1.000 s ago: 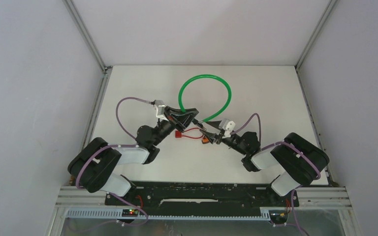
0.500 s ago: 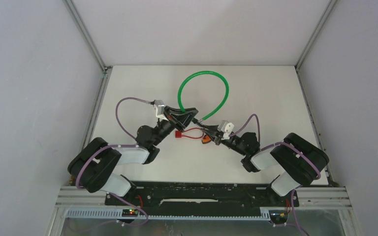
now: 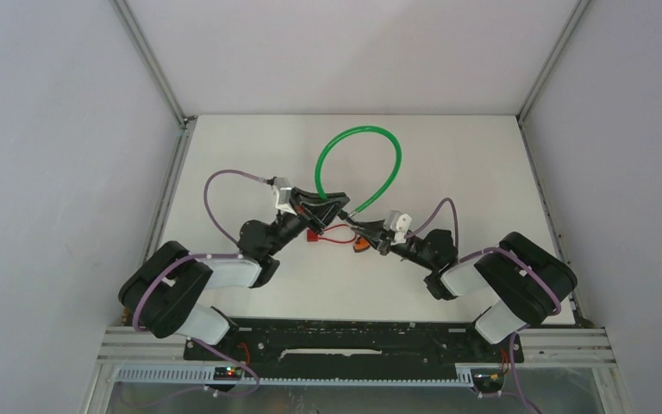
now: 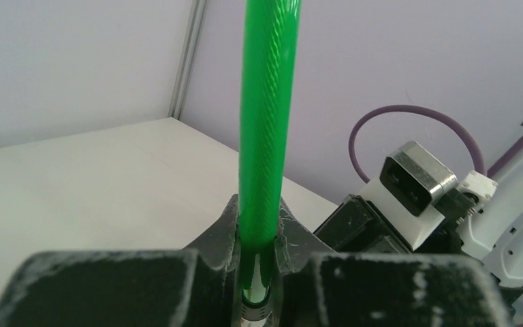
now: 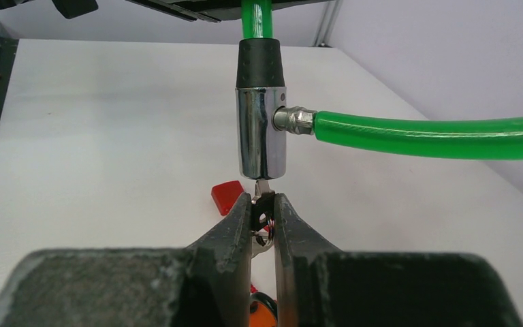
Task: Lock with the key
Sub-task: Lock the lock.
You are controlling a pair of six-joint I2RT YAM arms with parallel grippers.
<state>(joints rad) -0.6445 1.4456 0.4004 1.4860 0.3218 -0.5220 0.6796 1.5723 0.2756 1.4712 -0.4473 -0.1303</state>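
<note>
The lock is a green cable (image 3: pixel 358 160) looped in the air above the table, ending in a chrome cylinder (image 5: pixel 261 133) with a black sleeve (image 5: pixel 259 63). My left gripper (image 4: pixel 257 221) is shut on the cable's end just above the sleeve and holds the cylinder upright. A key (image 5: pixel 264 193) sticks out of the cylinder's lower end. My right gripper (image 5: pixel 263 204) is shut on the key's black head and its ring. In the top view the two grippers meet mid-table, left gripper (image 3: pixel 328 207), right gripper (image 3: pixel 364 228).
A red tag (image 5: pixel 227 195) on a red cord lies on the table below the lock, and an orange fob (image 3: pixel 360 245) lies on the table under my right fingers. The cable's other end (image 5: pixel 436 136) plugs into the cylinder's side. White table (image 3: pixel 448 155), walls around.
My right gripper has closed from half open onto the key's head. The lock end in my left gripper has shifted slightly towards the right gripper.
</note>
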